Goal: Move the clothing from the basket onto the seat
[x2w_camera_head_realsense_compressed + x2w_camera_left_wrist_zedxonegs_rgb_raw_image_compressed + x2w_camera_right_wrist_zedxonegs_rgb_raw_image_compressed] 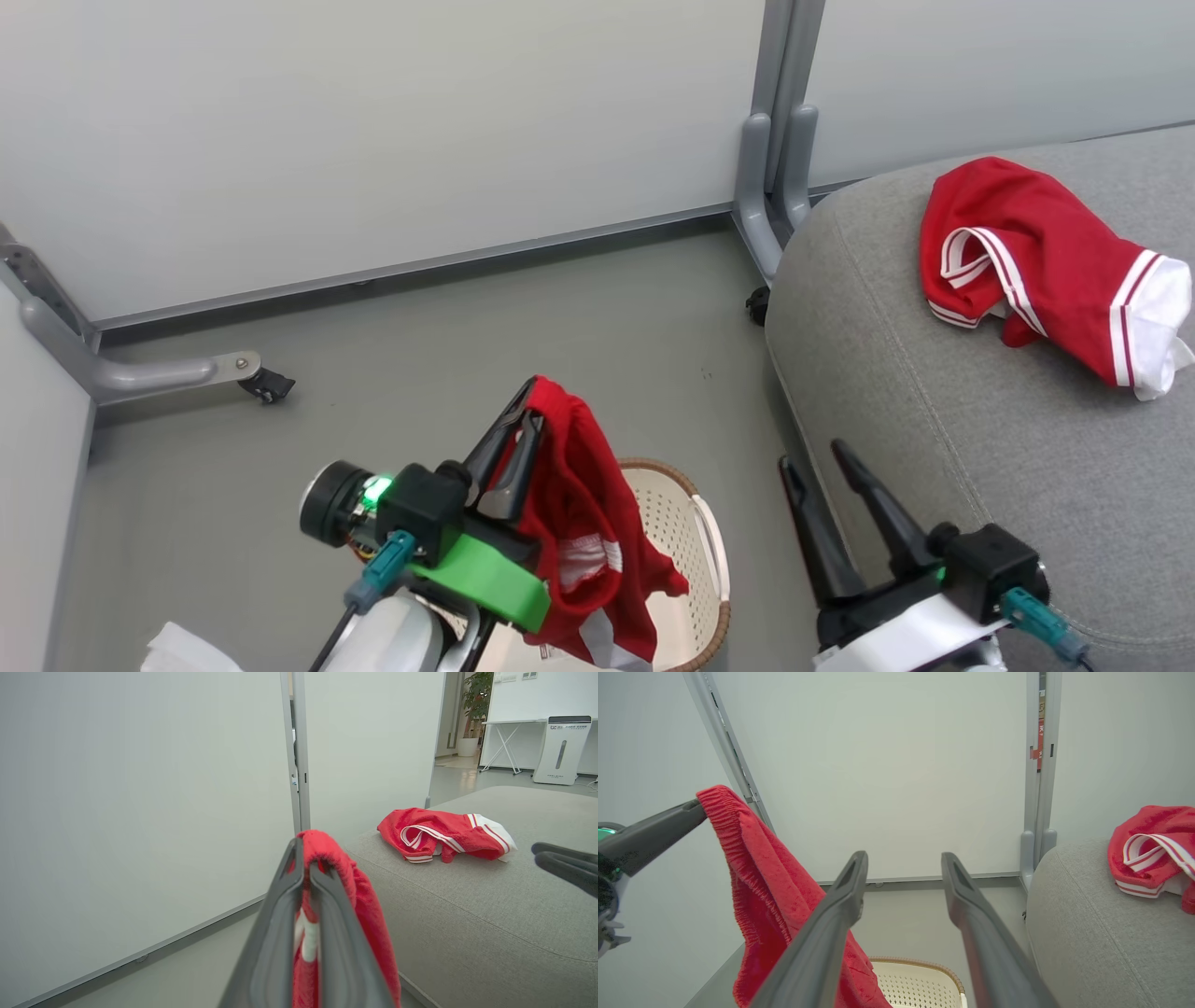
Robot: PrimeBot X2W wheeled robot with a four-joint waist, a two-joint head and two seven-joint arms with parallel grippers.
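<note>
Clothing sits in two places: crumpled garment [1046, 271] lying on the grey seat [934, 467], well back from its edge, and hanging garment [583, 523] pinched tight at the waistband by the left gripper [530, 399], dangling over the basket [695, 523]. Its hem may be brushing the basket's inside, hard to say from here. And the right gripper [812, 455] is spread wide, nothing in it, beside the seat's edge.

The hanging garment [579, 504] hides much of the basket [668, 534], cut off below.
</note>
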